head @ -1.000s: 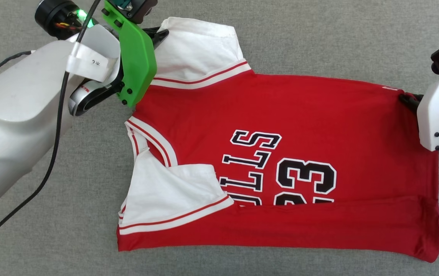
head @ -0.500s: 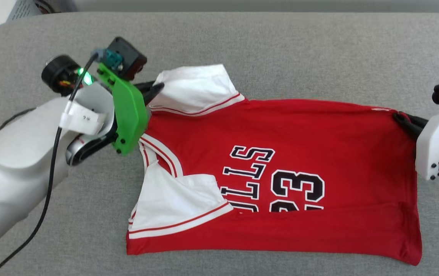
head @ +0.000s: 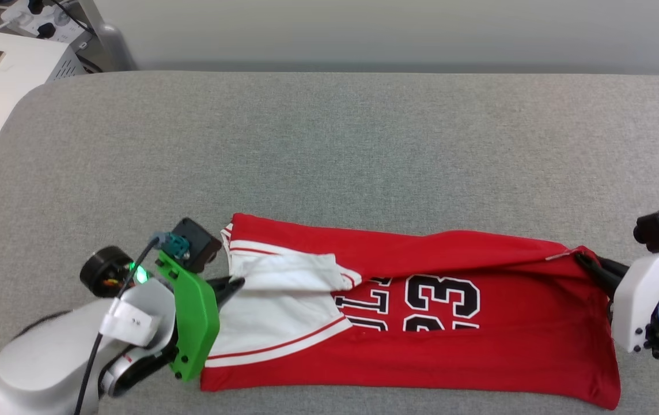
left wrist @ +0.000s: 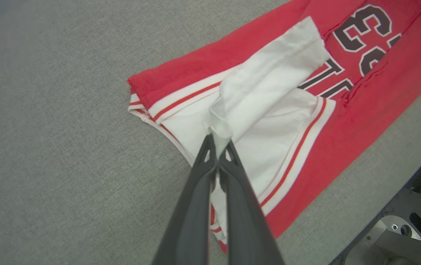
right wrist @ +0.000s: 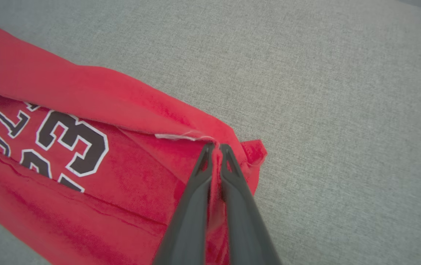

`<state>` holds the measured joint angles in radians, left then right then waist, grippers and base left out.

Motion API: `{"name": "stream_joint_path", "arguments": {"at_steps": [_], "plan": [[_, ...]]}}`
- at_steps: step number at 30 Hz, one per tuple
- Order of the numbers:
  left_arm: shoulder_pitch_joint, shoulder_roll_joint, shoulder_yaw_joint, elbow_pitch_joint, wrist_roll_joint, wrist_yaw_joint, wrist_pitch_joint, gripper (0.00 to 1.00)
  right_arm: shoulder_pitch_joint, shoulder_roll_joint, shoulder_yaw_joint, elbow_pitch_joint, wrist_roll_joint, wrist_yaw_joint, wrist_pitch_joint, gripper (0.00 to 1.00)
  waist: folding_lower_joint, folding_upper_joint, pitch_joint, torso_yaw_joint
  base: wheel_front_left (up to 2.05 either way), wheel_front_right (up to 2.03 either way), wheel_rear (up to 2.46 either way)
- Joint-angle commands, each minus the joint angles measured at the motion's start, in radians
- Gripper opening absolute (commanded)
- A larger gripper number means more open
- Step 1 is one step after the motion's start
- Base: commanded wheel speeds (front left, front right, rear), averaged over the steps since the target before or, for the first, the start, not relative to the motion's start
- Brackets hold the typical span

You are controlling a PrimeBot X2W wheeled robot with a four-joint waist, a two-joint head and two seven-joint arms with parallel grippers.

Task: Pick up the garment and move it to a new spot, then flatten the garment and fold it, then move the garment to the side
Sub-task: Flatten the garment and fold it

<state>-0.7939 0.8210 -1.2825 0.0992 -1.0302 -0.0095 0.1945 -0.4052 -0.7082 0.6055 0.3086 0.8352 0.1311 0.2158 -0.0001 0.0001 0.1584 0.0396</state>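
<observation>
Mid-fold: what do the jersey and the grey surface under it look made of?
Jersey: soft matte knit fabric, maybe cotton or polyester; it drapes and creases softly along the fold. Surface: matte grey woven cloth covering; a fine speckled weave shows in the wrist views. What lies beneath is hidden.

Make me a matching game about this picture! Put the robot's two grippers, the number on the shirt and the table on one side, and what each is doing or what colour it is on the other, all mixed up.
Things:
1. left gripper
2. right gripper
3. number 23
4. table top

Place, colour or state:
A. grey
B. shut on a red corner of the garment
C. black with a white outline
D. shut on a white sleeve

Pairs: 1-D, 2-B, 3-C, 4-A
</observation>
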Motion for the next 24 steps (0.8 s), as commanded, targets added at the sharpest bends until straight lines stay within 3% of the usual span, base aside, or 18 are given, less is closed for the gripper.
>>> {"name": "stream_joint_path", "arguments": {"at_steps": [1,10,18,19,20,21,24], "plan": [[0.043,0.009,0.002,-0.010,-0.003,0.012,0.003,0.00,0.037,-0.001,-0.010,-0.011,0.010,0.000,-0.008,0.00,0.0001,-0.0001,-0.008,0.005,0.00,0.00,0.00],[0.194,0.031,0.002,-0.035,-0.024,0.052,0.005,0.00,0.201,0.014,-0.072,-0.056,0.008,0.000,-0.014,0.00,0.0001,-0.0001,-0.028,0.001,0.00,0.00,0.00],[0.256,-0.018,0.002,0.025,-0.044,0.053,-0.023,0.00,0.286,0.062,-0.106,-0.029,0.001,0.000,0.017,0.00,0.0001,-0.0001,-0.009,-0.005,0.00,0.00,0.00],[0.258,-0.026,0.003,0.038,-0.041,0.057,-0.032,0.11,0.287,0.069,-0.106,-0.020,-0.004,0.000,0.016,0.19,0.0001,-0.0001,-0.008,-0.006,0.00,0.00,0.00],[0.259,-0.032,0.005,0.047,-0.038,0.061,-0.042,0.39,0.286,0.074,-0.110,-0.013,-0.008,0.000,0.013,0.45,0.0001,-0.0001,-0.007,-0.006,0.00,0.00,0.00],[0.262,-0.039,0.013,0.056,-0.034,0.070,-0.066,1.00,0.284,0.081,-0.116,-0.009,-0.014,0.000,0.002,1.00,0.0001,-0.0001,-0.011,-0.009,0.00,0.00,0.00],[0.292,-0.052,0.043,0.063,-0.045,0.105,-0.143,1.00,0.282,0.095,-0.140,-0.031,-0.010,0.000,-0.024,1.00,0.0001,-0.0001,-0.024,-0.019,0.00,0.00,0.00]]}}
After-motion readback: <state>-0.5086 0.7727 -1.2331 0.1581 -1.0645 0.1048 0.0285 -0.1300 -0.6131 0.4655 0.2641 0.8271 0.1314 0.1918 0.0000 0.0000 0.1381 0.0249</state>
